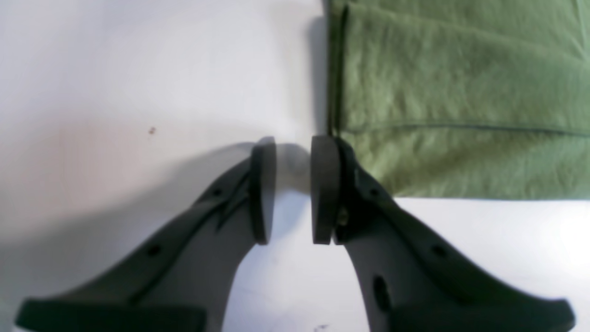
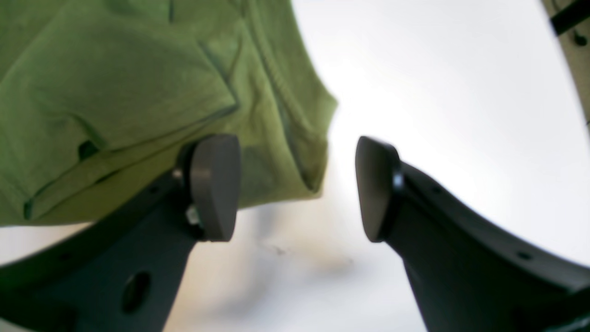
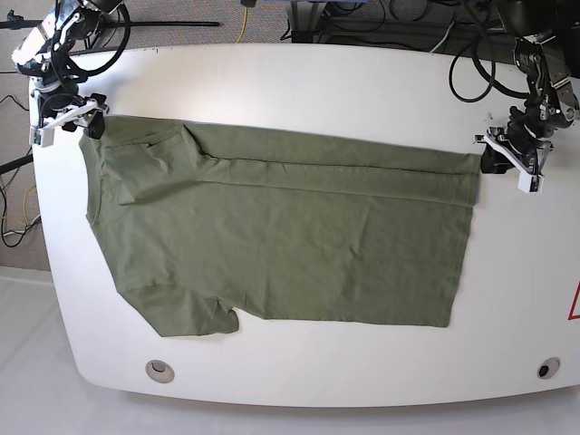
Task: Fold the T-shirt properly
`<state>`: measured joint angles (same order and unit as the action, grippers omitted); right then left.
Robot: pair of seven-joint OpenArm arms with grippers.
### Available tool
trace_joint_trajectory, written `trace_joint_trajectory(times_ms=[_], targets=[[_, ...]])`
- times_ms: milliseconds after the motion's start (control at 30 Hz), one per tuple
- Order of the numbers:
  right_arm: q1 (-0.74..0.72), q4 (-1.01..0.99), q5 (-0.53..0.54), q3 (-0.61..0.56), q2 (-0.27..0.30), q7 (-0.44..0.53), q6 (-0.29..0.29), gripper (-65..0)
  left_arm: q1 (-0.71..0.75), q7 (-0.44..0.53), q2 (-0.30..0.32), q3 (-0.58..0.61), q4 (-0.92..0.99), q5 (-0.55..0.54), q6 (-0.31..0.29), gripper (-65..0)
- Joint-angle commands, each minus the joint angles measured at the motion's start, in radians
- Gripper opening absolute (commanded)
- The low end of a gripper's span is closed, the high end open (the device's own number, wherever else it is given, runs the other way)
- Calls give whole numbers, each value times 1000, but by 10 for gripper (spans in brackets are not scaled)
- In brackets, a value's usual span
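Observation:
The olive-green T-shirt (image 3: 290, 236) lies flat on the white table (image 3: 362, 82), collar end to the left, with its far long edge folded over toward the middle. My left gripper (image 3: 490, 159) sits at the shirt's far right hem corner. In the left wrist view the gripper (image 1: 293, 147) is a little open and empty, its right pad above the edge of the shirt (image 1: 461, 92). My right gripper (image 3: 91, 122) is at the far left shoulder corner. In the right wrist view it (image 2: 297, 180) is wide open, with the shirt (image 2: 115, 83) behind its left finger.
Cables and stands (image 3: 299, 18) run along the table's far edge. Two round holes (image 3: 160, 369) (image 3: 544, 368) sit near the front edge. A red mark (image 3: 574, 304) is at the right edge. Bare white table surrounds the shirt.

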<state>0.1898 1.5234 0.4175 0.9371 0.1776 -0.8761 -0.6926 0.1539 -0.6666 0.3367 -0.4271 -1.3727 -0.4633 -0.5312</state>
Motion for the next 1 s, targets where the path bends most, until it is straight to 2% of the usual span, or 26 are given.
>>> trace_joint_trajectory(times_ms=[0,167,233,433,767,967], targets=[[1,-9,10,2,27,51,-6,-288,-7,8,11,-2,-41,-1,-9,-540],[1,-37,5,-10,29,75,-6,-281,-7,14,7,0,-41,2,-11,-553],[0,-42,10,-5,30,75,-6,-286,-1,38,11,0,-39,11,-8,-623],[1,-55,13,-5,32,88,-6,-290,6,50,9,0,-41,13,-7,-644],[-14,-34,16,4,36,100,-6,-230,14,32,-6,2,-84,5,-7,-590],[-46,-88,32,-15,27,87,-6,-247,35,14,-16,3,-175,16,-8,-533]])
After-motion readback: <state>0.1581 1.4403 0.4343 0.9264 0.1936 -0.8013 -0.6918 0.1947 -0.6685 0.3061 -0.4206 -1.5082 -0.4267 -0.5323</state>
